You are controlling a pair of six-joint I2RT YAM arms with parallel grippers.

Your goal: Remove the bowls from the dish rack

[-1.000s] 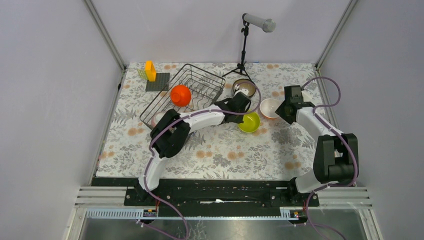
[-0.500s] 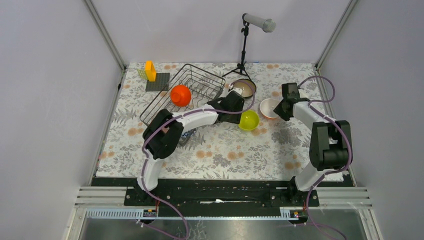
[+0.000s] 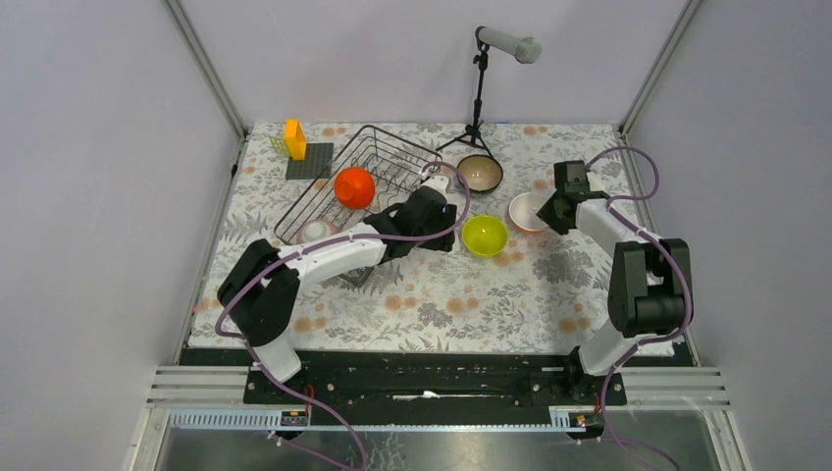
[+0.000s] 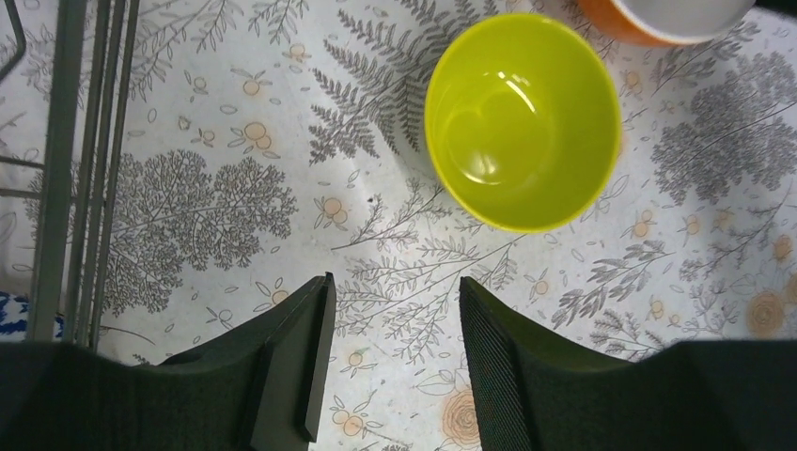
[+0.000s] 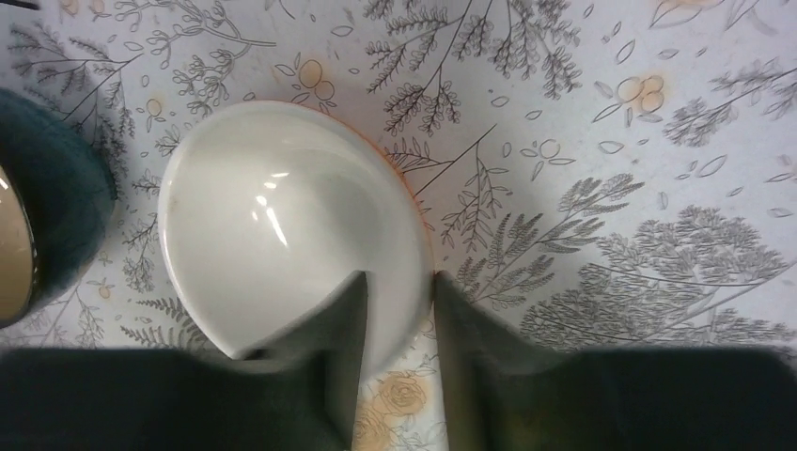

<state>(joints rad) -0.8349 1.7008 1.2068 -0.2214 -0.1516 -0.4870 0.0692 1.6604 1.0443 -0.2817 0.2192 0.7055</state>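
Yellow-green, teal and orange: three bowls stand out on the floral tablecloth (image 3: pixel 442 294), so we judge the unloading roughly half done. The yellow-green bowl (image 3: pixel 485 235) sits upright just right of the dish rack (image 3: pixel 407 147). The teal bowl (image 3: pixel 480 173), beige inside, stands behind it, and the white-lined orange bowl (image 3: pixel 528 210) is further right. Inside the rack we see an upturned orange bowl (image 3: pixel 354 186) among the tines and a pale pink bowl (image 3: pixel 316 231) at the near left corner. Both are left to lift out.

Our left gripper (image 4: pixel 395 348) hovers over bare cloth between the rack and the yellow-green bowl, its fingers spread wide with nothing between them. Our right gripper (image 5: pixel 399 329) straddles the rim of the white-lined orange bowl, one finger inside and one outside. The gap is narrow, and we cannot tell whether the fingers pinch the rim or merely bracket it. The bowl itself rests on the cloth.

Only the overhead view shows what is in the rack, though the left arm hides its near right corner. Only the left wrist view catches a sliver of blue-and-white pattern (image 4: pixel 11 310) beside the rack wires. We take it for the patterned bowl but cannot tell whether it lies inside. Only the right wrist view shows the finger placement on the rim.
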